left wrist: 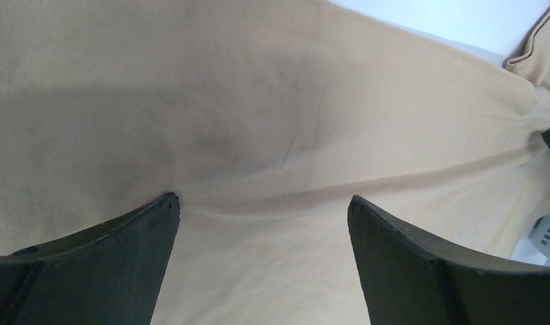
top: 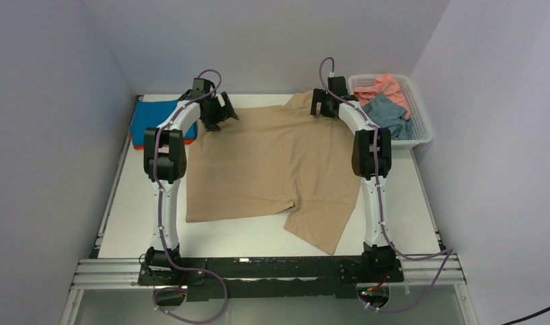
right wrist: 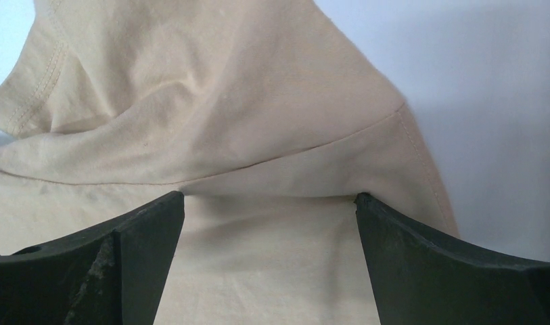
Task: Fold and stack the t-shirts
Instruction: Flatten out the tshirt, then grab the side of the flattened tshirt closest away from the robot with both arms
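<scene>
A tan-beige t-shirt [top: 272, 166] lies spread over the middle of the table, one sleeve pointing to the near right. My left gripper [top: 220, 114] is open at its far left corner, the cloth filling the left wrist view [left wrist: 258, 135] between the fingers. My right gripper [top: 321, 105] is open at the far right sleeve, whose bunched fold shows in the right wrist view [right wrist: 211, 122]. A folded bright blue shirt [top: 150, 118] lies on an orange one [top: 132, 141] at the far left. A salmon pink shirt [top: 387, 86] and a dusty grey-blue shirt [top: 390, 115] lie in the basket.
The white lattice basket [top: 424, 132] stands at the far right corner against the wall. Walls close in on the left, back and right. The table's white surface [top: 258, 237] shows along the near edge, in front of the arm bases.
</scene>
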